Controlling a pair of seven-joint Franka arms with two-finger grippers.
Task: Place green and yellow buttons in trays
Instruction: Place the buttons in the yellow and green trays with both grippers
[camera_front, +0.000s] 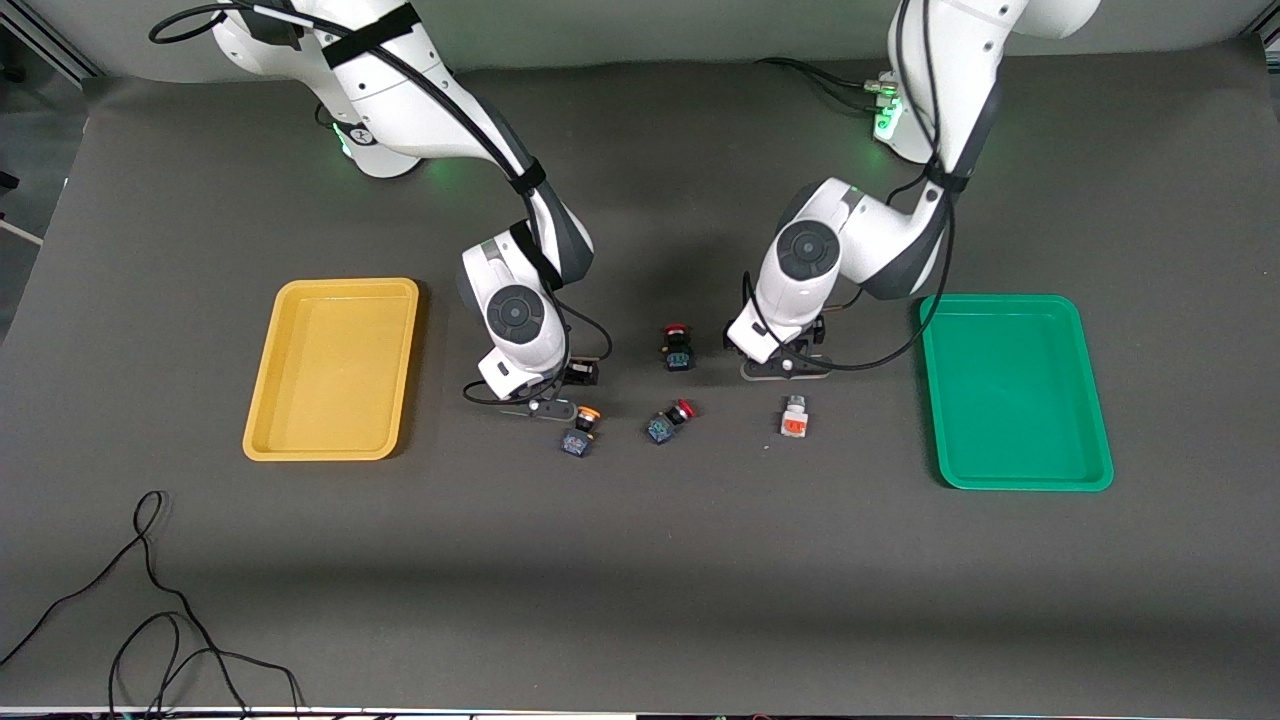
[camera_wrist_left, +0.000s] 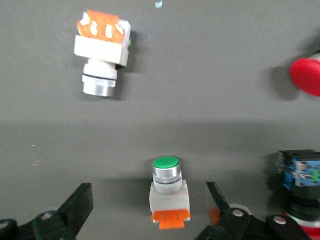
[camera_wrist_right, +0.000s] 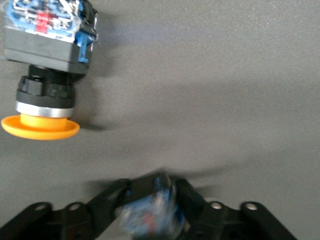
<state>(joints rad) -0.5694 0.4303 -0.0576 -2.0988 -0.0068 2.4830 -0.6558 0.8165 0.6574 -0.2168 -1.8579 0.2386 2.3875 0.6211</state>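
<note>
The right pincer (camera_wrist_right: 150, 210) is closing on a blue-bodied button (camera_wrist_right: 150, 212). The left pincer (camera_wrist_left: 150, 210) gapes around the green button (camera_wrist_left: 168, 192) on the bench (camera_front: 640, 560). Light, rigid, slick; grip the square body.

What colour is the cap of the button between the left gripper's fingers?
Green, on a white-bodied button with an orange base; clearest in the left wrist view.

yellow tray (camera_front: 334, 370), green tray (camera_front: 1015, 392), red-capped blk switches (camera_front: 677, 347), grey table (camera_front: 640, 560)
</note>
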